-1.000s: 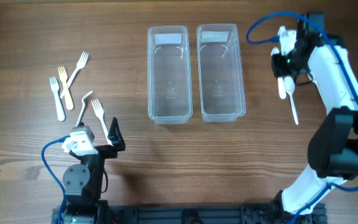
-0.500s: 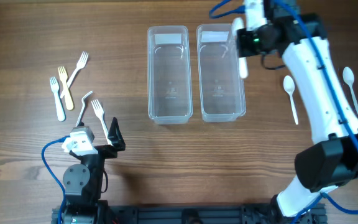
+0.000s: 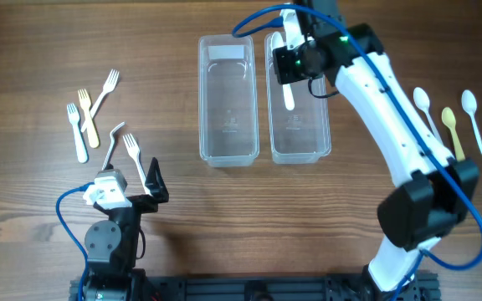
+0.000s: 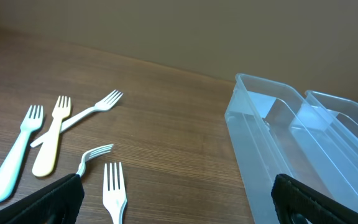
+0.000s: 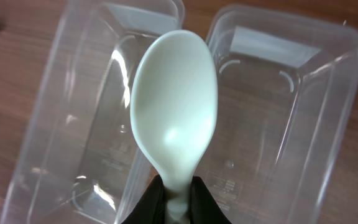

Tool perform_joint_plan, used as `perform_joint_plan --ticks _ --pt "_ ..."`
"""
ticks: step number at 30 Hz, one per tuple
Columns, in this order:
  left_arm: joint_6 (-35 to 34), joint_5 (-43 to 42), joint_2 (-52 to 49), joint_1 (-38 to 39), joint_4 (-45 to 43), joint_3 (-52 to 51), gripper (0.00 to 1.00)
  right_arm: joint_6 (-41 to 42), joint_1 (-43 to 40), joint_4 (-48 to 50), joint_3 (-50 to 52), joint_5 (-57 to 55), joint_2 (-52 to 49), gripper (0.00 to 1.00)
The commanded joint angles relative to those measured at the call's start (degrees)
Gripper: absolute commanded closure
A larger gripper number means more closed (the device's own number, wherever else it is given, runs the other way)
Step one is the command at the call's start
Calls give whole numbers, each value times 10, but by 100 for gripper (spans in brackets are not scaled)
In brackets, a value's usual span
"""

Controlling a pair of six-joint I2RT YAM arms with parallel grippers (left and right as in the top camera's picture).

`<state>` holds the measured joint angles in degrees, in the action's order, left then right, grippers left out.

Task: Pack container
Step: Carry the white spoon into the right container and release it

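On the wood-grain table (image 3: 23, 50), left jaws stand apart, right jaws clamp a pale spoon (image 5: 174, 106)

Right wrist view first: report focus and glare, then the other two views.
Right wrist: spoon close, soft highlight on its bowl; white glare streaks on the containers. Left wrist: forks crisp, fingers at the bottom corners dark and soft-edged. Overhead: even light, sharp, faint shadows beside the forks.
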<state>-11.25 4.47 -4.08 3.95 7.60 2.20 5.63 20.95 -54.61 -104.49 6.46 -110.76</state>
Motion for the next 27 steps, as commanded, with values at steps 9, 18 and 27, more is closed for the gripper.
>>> perform_joint_plan --ticks 9,18,27 --pt "5 3 1 -3 2 -1 0 24 0 7 -8 -62 -79 96" --pt "5 3 1 -3 2 -1 0 36 -7 15 30 -99 -120 93" --pt "5 3 1 -3 2 -1 0 33 -11 19 30 -99 -133 44"
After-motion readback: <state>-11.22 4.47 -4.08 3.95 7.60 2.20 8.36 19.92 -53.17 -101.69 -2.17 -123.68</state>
